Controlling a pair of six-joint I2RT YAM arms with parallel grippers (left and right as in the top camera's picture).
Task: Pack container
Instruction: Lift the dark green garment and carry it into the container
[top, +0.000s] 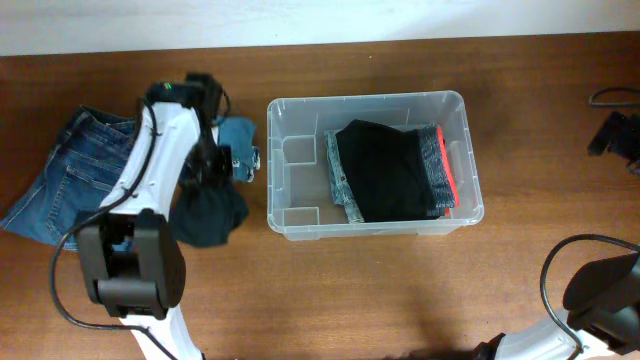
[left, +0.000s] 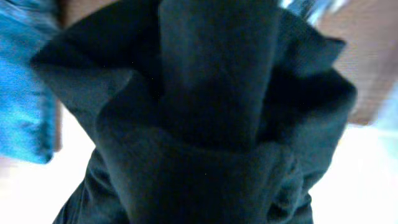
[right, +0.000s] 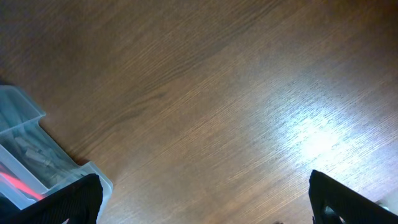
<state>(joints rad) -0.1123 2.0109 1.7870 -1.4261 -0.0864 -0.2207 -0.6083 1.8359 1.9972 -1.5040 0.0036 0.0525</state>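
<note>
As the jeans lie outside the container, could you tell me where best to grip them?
Probably the jeans' upper right corner, nearest the left arm, coming straight down from above. They lie spread flat on the table, so a top-down pinch at that free edge should gather cloth.

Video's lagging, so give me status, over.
Left pincer shut on dark garment, left of container. Right pincer open, empty, over table. Container holds folded black clothing, left end empty. Small blue denim cloth between left pincer and container.
</note>
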